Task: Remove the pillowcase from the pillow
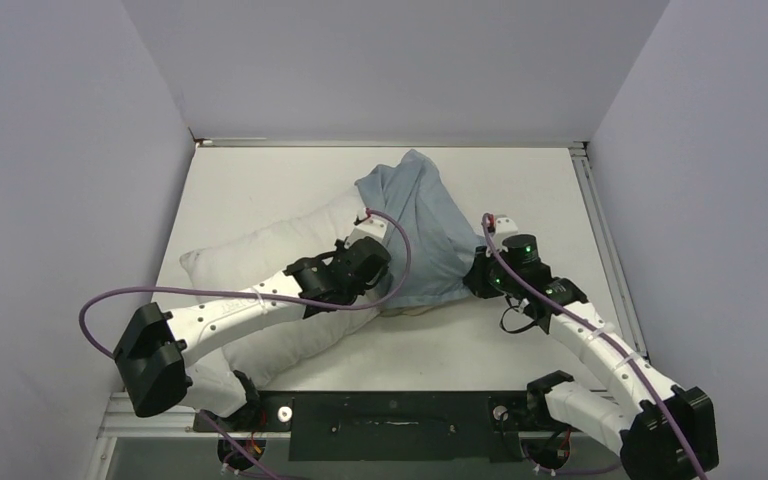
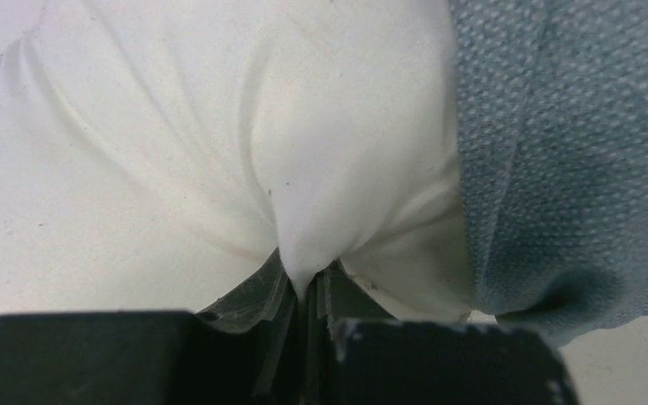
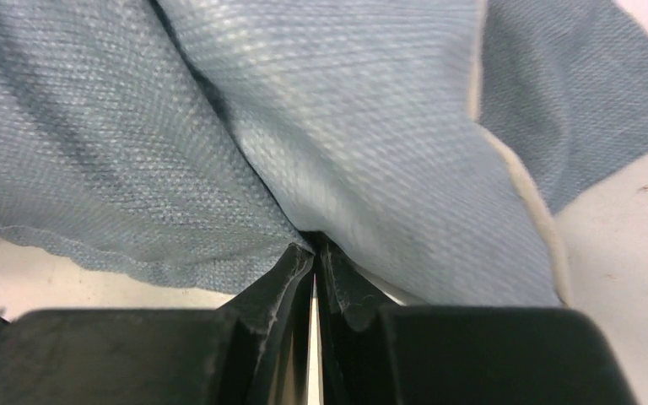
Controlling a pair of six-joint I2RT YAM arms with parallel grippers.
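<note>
The off-white pillow [image 1: 250, 255] lies slantwise across the table, its far right end still inside the dusty-blue pillowcase [image 1: 430, 225]. My left gripper [image 1: 372, 268] sits over the pillow beside the case's open edge. In the left wrist view this gripper [image 2: 308, 288] is shut on a pinched fold of the pillow [image 2: 337, 126], with the pillowcase [image 2: 574, 152] bunched at the right. My right gripper [image 1: 476, 277] is at the case's near right edge. In the right wrist view it [image 3: 314, 253] is shut on a fold of the pillowcase [image 3: 346, 126].
The white table [image 1: 520, 200] is walled in at the left, back and right. A metal rail [image 1: 605, 250] runs along its right edge. Purple cables loop off both arms. Both arm bases stand on the black plate [image 1: 390, 425] at the near edge.
</note>
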